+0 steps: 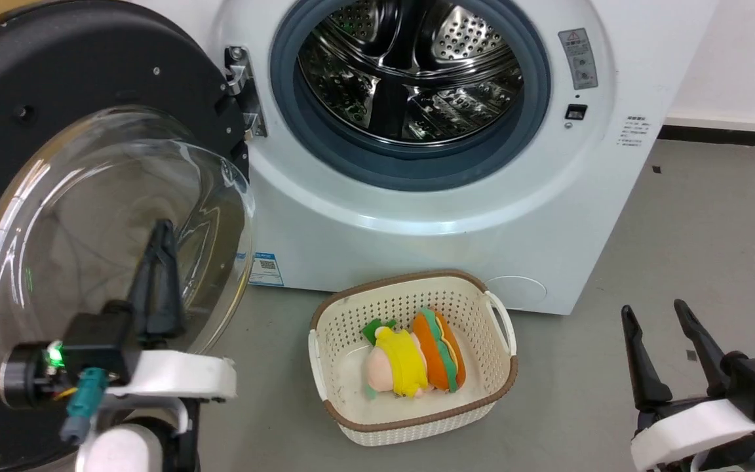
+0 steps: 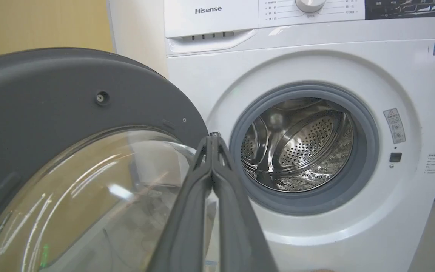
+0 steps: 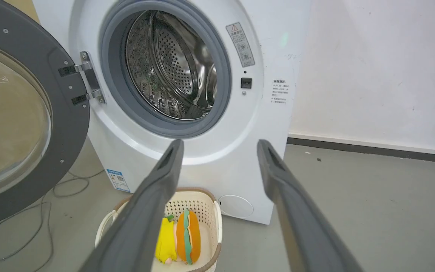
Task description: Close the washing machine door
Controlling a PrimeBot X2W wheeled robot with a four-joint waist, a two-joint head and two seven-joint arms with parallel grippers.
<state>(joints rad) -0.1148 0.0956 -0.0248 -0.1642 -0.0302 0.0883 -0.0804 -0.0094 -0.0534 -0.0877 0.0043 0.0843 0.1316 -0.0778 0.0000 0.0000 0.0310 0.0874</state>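
Left end effector (image 1: 162, 228), closed, before the open washing machine door (image 1: 89, 65).

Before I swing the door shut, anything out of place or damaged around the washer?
Nothing looks damaged or spilled. The washing machine door hangs wide open, glass intact. One oddity: the drum looks empty while two plush toys lie in the basket on the floor before the washing machine.
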